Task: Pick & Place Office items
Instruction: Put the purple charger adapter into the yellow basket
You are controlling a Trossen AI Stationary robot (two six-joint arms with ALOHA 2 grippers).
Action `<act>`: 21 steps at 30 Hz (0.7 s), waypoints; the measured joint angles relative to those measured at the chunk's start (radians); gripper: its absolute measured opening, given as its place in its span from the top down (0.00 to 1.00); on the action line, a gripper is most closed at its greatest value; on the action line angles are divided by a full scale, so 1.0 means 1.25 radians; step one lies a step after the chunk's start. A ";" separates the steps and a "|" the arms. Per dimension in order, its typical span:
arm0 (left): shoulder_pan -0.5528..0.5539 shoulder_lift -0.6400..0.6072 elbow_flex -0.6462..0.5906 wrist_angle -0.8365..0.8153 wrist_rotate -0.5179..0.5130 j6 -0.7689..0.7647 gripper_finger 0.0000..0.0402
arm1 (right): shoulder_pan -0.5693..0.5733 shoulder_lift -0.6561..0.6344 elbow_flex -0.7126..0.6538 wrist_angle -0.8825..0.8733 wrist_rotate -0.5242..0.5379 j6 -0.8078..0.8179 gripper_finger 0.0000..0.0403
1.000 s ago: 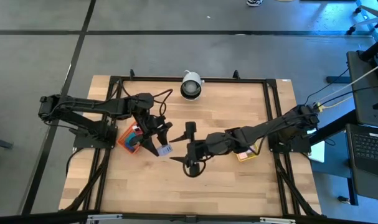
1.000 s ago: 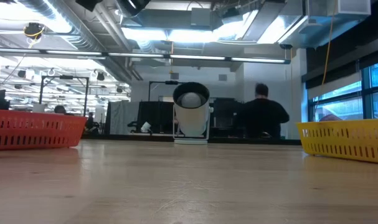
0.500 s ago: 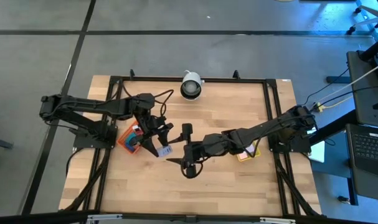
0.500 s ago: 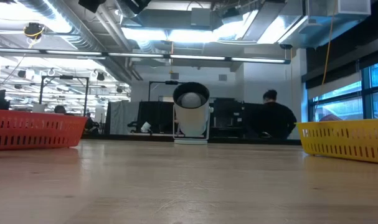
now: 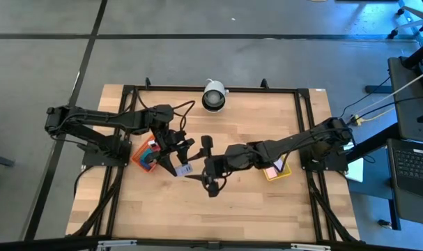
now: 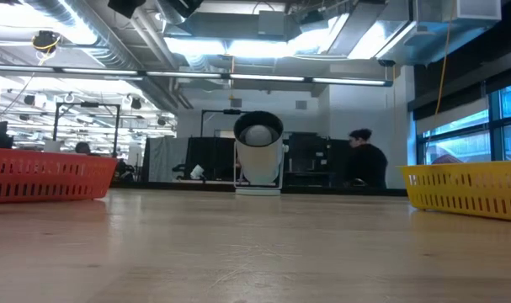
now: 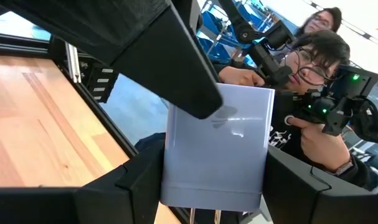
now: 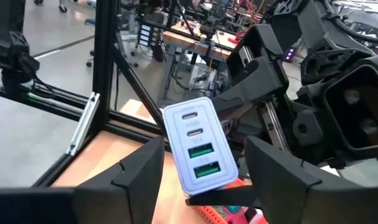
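In the high view, just left of the frame's centre, the left gripper (image 5: 181, 162) hung above the wooden table (image 5: 253, 209) beside the orange tray (image 5: 143, 158), its fingers clamped on a pale lavender-white charger block (image 5: 185, 168). The left wrist view showed that block (image 7: 215, 146) filling the middle of the frame, pinched between the dark fingers (image 7: 176, 59) and clear of the table. The right gripper (image 5: 205, 166) sat immediately right of it, near the frame's centre, with its fingers half open and closing, the block between them. In the right wrist view the block (image 8: 198, 153) stood tilted between the two spread fingers (image 8: 141, 171), its face showing two small oval ports above two green ones; whether either finger touched it could not be told. The yellow tray (image 5: 278, 170) lay right of centre, partly under the right arm. The orange tray seemed to hold a few small coloured items, too small to make out. A person (image 6: 366, 163) stood in the room behind the table in the low view.
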 joint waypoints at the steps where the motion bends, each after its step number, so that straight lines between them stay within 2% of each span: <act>1: 0.000 0.000 0.000 0.000 0.000 0.000 0.45 | -0.002 0.000 0.000 0.001 -0.003 0.001 0.46; 7: -0.001 0.000 0.000 0.019 0.010 -0.011 0.45 | -0.008 0.024 0.000 0.013 -0.005 -0.009 0.53; 15: -0.001 0.000 0.000 0.017 0.021 -0.017 0.45 | -0.008 0.040 0.000 0.030 -0.014 -0.040 0.68; 21: -0.003 -0.001 0.000 0.022 0.025 -0.017 0.45 | -0.008 0.039 -0.001 0.045 -0.023 -0.043 0.68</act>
